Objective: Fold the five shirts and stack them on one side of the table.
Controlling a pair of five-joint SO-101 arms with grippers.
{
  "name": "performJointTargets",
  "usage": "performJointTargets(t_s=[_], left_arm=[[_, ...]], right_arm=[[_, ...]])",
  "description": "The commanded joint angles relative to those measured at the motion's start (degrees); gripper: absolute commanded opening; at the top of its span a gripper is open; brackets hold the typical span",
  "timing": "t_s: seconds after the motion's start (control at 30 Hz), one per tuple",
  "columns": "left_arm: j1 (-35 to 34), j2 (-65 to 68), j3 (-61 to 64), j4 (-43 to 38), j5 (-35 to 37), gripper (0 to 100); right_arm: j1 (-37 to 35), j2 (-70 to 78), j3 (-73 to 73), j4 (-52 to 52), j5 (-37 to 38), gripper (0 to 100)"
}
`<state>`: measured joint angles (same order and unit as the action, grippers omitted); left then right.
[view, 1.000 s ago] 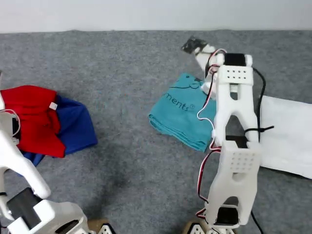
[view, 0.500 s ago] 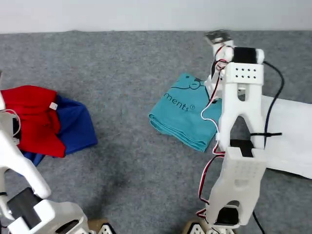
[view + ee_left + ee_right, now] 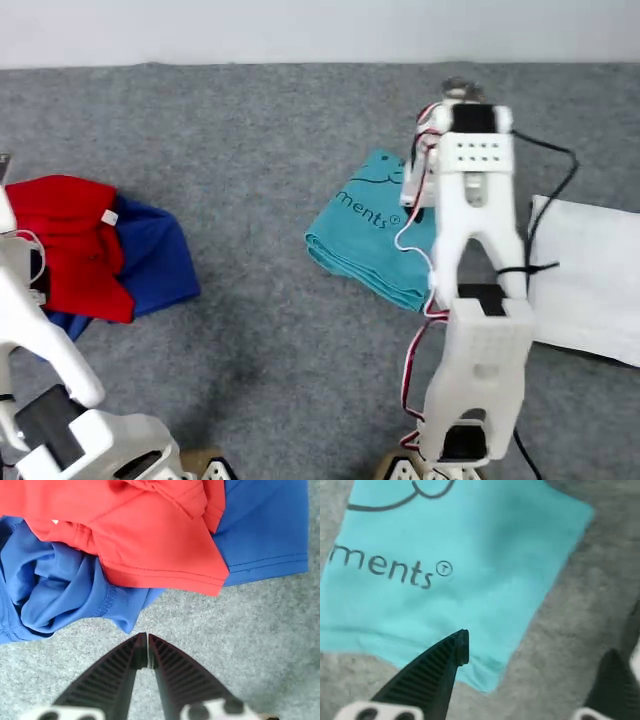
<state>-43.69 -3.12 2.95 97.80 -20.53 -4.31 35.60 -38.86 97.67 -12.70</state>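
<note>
A folded teal shirt point(image 3: 370, 235) with dark print lies at the middle right of the grey table. My right arm point(image 3: 470, 170) stands over its right part. In the right wrist view my right gripper point(image 3: 537, 647) is open, one finger point(image 3: 445, 667) over the teal shirt point(image 3: 470, 555) near its edge, the other over bare table. At the left a crumpled red shirt point(image 3: 65, 240) lies on a blue shirt point(image 3: 155, 255). My left gripper point(image 3: 148, 652) is shut and holds nothing, just short of the blue shirt's point(image 3: 55, 595) hem, with the red shirt point(image 3: 150, 540) beyond.
A flat white shirt point(image 3: 590, 280) lies at the right edge of the table, partly under my right arm. The left arm's base point(image 3: 60, 430) fills the lower left corner. Grey table surface point(image 3: 260, 140) stretches between the two shirt groups. A pale wall runs along the far edge.
My right arm's wrist end swung to the right, then came back a little to the left over the teal shirt. The shirts and the left arm kept still.
</note>
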Motion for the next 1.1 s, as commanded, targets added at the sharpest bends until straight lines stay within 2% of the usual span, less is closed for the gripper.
performJointTargets(t_s=[0.0,0.23,0.4,0.47,0.53,0.63,0.73,0.9,1.07], left_arm=[[0.4,-2.6,-0.6,0.5,-0.2,2],[0.2,-2.6,-0.6,0.5,-0.2,2],[0.4,-2.6,-0.6,0.4,-0.2,2],[0.4,-2.6,-0.6,0.3,-0.2,2],[0.4,-2.5,-0.6,0.2,-0.2,2],[0.4,-2.5,-0.6,0.1,-0.2,2],[0.4,-2.5,-0.6,0.1,-0.4,2],[0.4,-2.1,-0.6,-0.7,-0.5,2],[0.5,-2.2,-0.6,-0.8,-0.5,2]], right_arm=[[-0.7,2.6,-0.3,-4.4,-4.3,41.7],[-0.7,10.8,-0.4,-12.0,-10.6,41.6],[-2.1,15.9,-0.5,-14.0,-11.4,41.0],[-2.1,16.4,-2.4,-12.6,-11.1,35.5],[-1.6,17.4,-3.9,-11.4,-10.9,25.7],[-1.2,18.6,-5.5,-9.9,-5.6,10.4],[-0.9,18.8,-5.8,-9.8,-0.2,1.3],[-0.3,18.6,-7.6,-7.1,3.8,1.0],[1.5,18.7,-19.8,4.4,11.5,1.0]])
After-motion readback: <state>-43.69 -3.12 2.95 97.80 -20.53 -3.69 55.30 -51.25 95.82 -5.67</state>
